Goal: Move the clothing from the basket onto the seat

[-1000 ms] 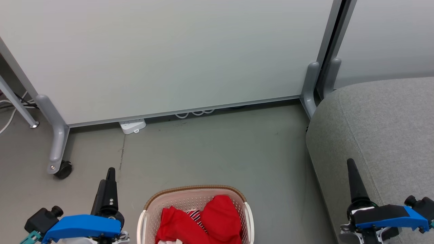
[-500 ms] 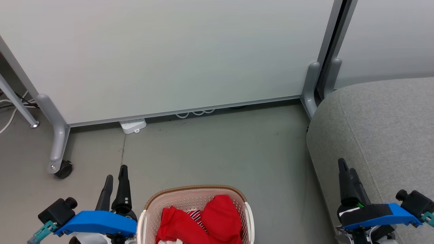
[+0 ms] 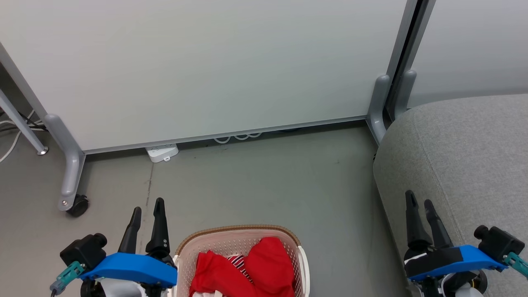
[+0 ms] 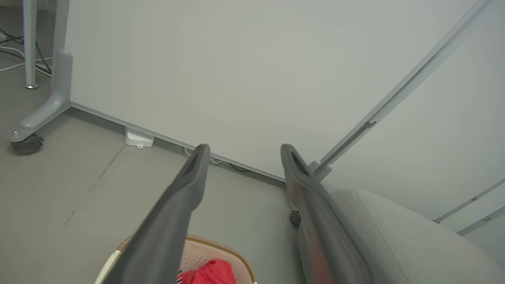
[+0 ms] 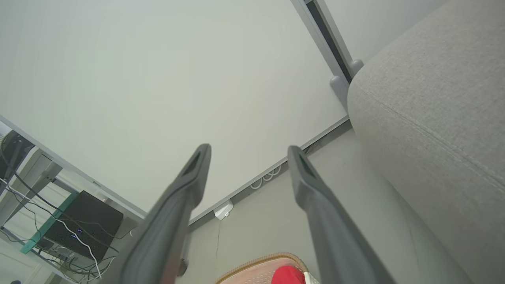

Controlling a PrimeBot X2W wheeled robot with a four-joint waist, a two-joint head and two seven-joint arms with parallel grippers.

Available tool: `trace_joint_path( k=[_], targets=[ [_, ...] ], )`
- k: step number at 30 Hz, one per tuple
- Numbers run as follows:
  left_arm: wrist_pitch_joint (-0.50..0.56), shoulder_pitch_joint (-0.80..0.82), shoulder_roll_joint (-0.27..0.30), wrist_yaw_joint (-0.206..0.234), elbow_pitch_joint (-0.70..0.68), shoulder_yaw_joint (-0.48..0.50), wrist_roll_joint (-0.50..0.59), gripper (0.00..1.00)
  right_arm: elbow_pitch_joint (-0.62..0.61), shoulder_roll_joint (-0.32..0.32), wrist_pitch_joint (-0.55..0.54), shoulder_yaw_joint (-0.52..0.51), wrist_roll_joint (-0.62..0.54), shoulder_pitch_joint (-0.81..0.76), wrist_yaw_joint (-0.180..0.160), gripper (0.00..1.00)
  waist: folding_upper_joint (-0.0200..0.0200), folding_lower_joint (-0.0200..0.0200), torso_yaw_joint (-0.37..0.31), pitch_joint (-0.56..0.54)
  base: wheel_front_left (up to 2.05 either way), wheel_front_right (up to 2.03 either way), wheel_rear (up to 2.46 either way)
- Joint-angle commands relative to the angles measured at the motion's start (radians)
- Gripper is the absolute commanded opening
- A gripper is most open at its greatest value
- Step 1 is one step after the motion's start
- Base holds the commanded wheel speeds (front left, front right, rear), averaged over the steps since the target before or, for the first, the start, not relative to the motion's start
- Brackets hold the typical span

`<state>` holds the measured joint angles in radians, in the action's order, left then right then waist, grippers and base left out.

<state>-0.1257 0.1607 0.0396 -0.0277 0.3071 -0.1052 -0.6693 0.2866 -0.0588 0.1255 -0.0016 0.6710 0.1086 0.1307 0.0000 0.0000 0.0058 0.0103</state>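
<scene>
The cream basket [image 3: 235, 241] with its brown woven rim stands on the floor at the bottom centre of the head view, holding the red clothing [image 3: 264, 264], one piece with a striped trim. The grey seat [image 3: 466, 156] fills the right side. My left gripper [image 3: 147, 205] hangs open just left of the basket, above the floor. My right gripper [image 3: 420, 199] is open at the seat's front-left edge. In the left wrist view, the basket [image 4: 221, 250], clothing [image 4: 211, 274] and seat [image 4: 394, 240] lie beyond the open gripper [image 4: 244, 149]. The right wrist view shows the open gripper [image 5: 248, 149], basket [image 5: 260, 263], clothing [image 5: 290, 275] and seat [image 5: 434, 98].
A pale partition panel [image 3: 206, 62] on grey wheeled feet [image 3: 70, 181] closes off the back. A white power strip [image 3: 161, 152] and cable loops lie at its base. Bare grey floor [image 3: 264, 181] stretches between the partition, basket and seat. A table leg [image 3: 24, 132] and cables are at far left.
Both grippers have swung inward and turned so that both fingers of each now show side by side. The left one moved right toward the basket; the right one moved left.
</scene>
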Motion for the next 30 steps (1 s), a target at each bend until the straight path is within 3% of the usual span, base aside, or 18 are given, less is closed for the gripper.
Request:
trace_joint_path(
  k=[1, 30],
  targets=[
    [-0.011, 0.024, 0.008, 0.005, -0.006, -0.006, 0.030, 1.00, -0.006, -0.006, 0.010, 0.004, -0.031, 0.028, 0.000, 1.00, 0.0000, 0.0000, 0.000, 0.000, 0.00, 0.00, 0.00],
    [-0.081, 0.045, 0.011, 0.037, 0.035, -0.058, 0.314, 1.00, 0.030, -0.004, 0.081, 0.016, -0.338, 0.043, 0.000, 1.00, 0.0000, 0.0000, 0.004, 0.003, 0.00, 0.00, 0.00]
  ],
)
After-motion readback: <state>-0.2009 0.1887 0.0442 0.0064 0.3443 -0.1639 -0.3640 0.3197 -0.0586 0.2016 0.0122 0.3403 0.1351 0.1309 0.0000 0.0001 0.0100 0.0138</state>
